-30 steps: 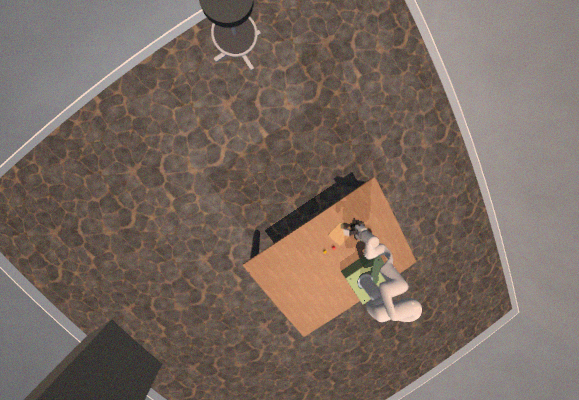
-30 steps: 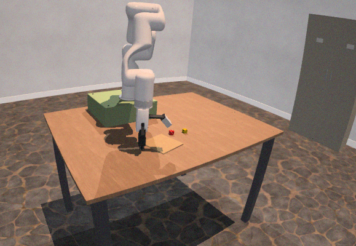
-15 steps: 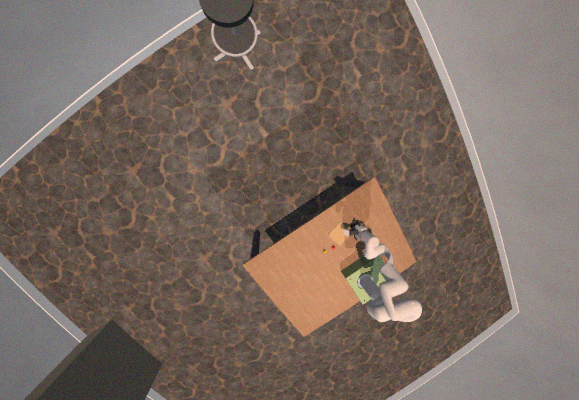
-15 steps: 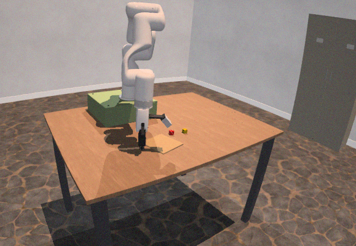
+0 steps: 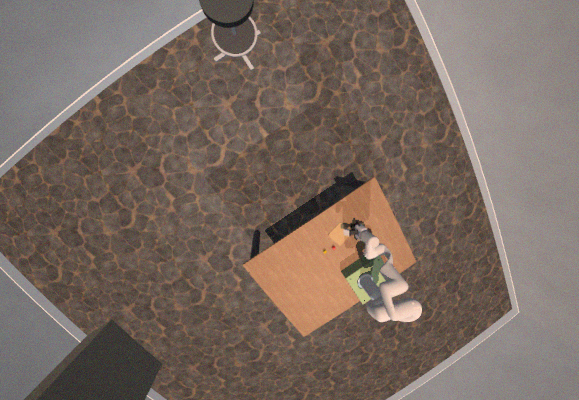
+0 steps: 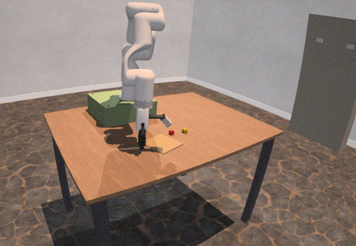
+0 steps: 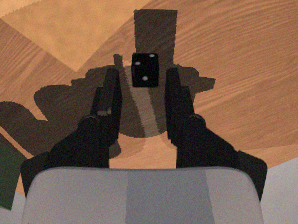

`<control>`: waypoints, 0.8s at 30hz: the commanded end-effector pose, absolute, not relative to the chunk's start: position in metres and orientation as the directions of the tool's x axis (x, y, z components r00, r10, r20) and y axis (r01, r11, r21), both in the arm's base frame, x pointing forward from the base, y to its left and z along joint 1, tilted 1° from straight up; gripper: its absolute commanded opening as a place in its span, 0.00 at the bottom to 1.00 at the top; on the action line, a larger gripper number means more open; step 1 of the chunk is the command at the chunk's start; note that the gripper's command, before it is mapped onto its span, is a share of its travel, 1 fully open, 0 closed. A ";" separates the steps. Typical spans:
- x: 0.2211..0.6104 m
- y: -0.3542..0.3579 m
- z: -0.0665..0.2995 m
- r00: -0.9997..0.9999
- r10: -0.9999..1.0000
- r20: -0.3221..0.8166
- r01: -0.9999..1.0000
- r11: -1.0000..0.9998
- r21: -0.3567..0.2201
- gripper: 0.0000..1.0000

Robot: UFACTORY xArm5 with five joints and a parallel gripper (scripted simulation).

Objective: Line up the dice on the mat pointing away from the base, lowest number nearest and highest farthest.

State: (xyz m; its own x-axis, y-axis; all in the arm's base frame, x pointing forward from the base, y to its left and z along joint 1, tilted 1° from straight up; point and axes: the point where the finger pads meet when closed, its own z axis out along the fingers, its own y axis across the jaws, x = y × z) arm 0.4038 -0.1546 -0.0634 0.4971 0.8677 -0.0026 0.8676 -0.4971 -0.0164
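Note:
The black die (image 7: 145, 79) shows three white pips in the wrist view and lies on bare table in shadow, near a corner of the mat. The gripper (image 7: 144, 71) (image 6: 141, 147) is partly open, pointing down, low over the table. The black die appears between its fingertips with a gap on both sides. The black die cannot be made out in the top and exterior views. The tan mat (image 5: 338, 234) (image 6: 166, 142) (image 7: 65, 30) lies flat with no die seen on it. The red die (image 5: 333, 247) (image 6: 171, 132) and the yellow die (image 5: 325, 251) (image 6: 184, 131) lie on the table beside the mat.
A green block (image 5: 364, 300) (image 6: 119, 114) under the arm's base stands on the wooden table (image 5: 299, 285) (image 6: 227, 123). A tilted pale plate (image 6: 166, 120) on a dark bracket sticks out from the arm above the table. Arm shadows fall across the table and a corner of the mat.

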 end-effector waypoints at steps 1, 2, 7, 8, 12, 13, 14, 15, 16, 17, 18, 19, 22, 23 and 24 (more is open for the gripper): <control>0.405 -0.155 -0.062 0.497 0.868 -0.002 0.868 -0.497 -0.013 0.36; 0.405 -0.155 -0.062 0.497 0.868 -0.002 0.868 -0.497 -0.013 0.36; 0.405 -0.155 -0.063 0.497 0.868 -0.002 0.868 -0.497 -0.013 0.36; 0.405 -0.155 -0.063 0.497 0.868 -0.002 0.868 -0.497 -0.013 0.36; 0.405 -0.155 -0.066 0.497 0.868 -0.002 0.868 -0.497 -0.013 0.36; 0.405 -0.155 -0.068 0.497 0.868 -0.002 0.868 -0.497 -0.013 0.36; 0.405 -0.155 -0.069 0.497 0.868 -0.002 0.868 -0.497 -0.013 0.36; 0.405 -0.155 -0.070 0.497 0.868 -0.002 0.868 -0.497 -0.013 0.36; 0.405 -0.155 -0.072 0.497 0.868 -0.002 0.868 -0.497 -0.013 0.36; 0.405 -0.155 -0.073 0.497 0.868 -0.002 0.868 -0.497 -0.013 0.36; 0.405 -0.155 -0.075 0.497 0.868 -0.002 0.868 -0.497 -0.013 0.36; 0.405 -0.155 -0.076 0.497 0.868 -0.002 0.868 -0.497 -0.013 0.36; 0.405 -0.155 -0.077 0.497 0.868 -0.002 0.868 -0.497 -0.013 0.36; 0.405 -0.155 -0.079 0.497 0.868 -0.002 0.868 -0.497 -0.013 0.36; 0.405 -0.155 -0.080 0.497 0.868 -0.002 0.868 -0.497 -0.013 0.36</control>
State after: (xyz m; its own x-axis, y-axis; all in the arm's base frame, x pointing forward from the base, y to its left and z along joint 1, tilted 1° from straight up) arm 0.4034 -0.1544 -0.0776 0.4971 0.8677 -0.0026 0.8676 -0.4971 -0.0163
